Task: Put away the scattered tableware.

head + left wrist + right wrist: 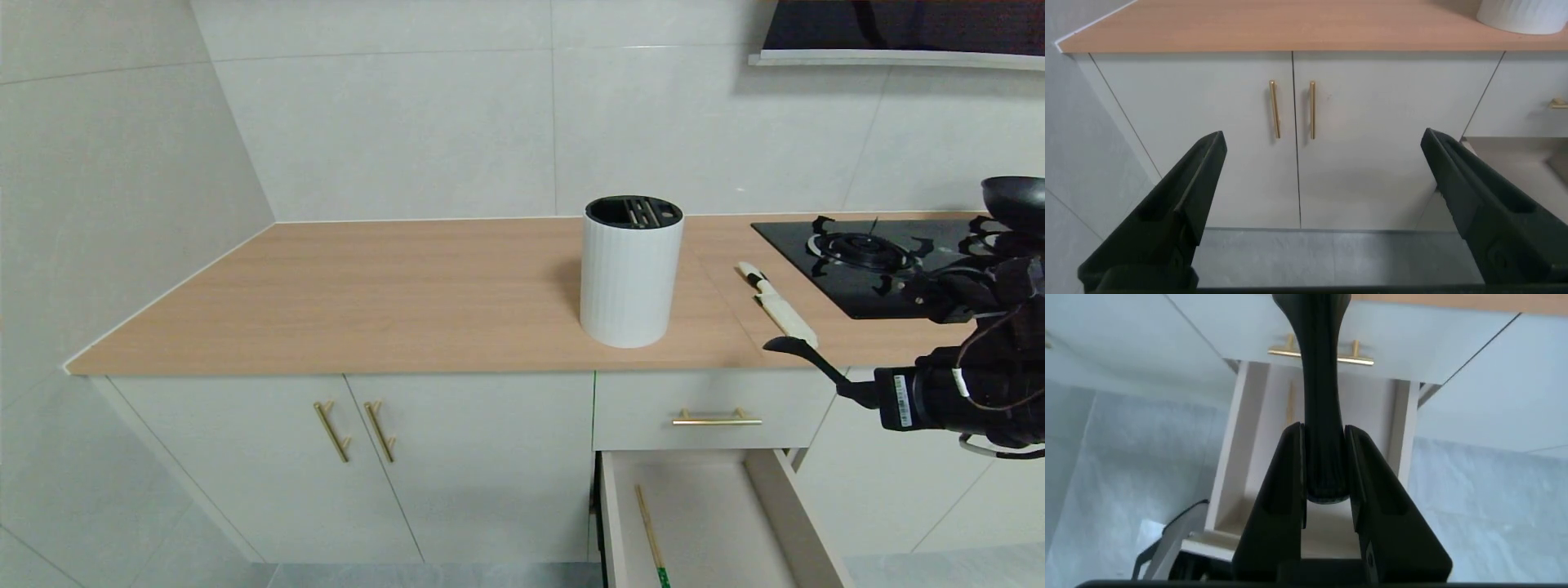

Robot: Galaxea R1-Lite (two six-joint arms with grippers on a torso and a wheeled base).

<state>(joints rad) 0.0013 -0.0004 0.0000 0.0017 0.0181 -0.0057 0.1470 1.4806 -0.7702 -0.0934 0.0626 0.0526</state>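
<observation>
Right jaws grip a black utensil (804, 358); left jaws hang open. Next, probably, it goes up into the holder (631, 278).

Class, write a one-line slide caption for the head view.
Right hand holds a black utensil at the counter edge, above the open drawer.

The white ribbed holder (630, 282) stood upright in the middle of the countertop (367, 294), with a broad run of open wood on its left; to its right, a knife (777, 305) lay in the narrow lane between holder and gas hob (865, 261); the black utensil (804, 359) clamped in the right gripper (878, 398) jutted over the counter's front edge, just beside the knife's tip; below, the pulled-out drawer (796, 514) gaped upward, one chopstick (651, 535) along its left side, the closed drawer's handle (717, 420) projecting above it.
</observation>
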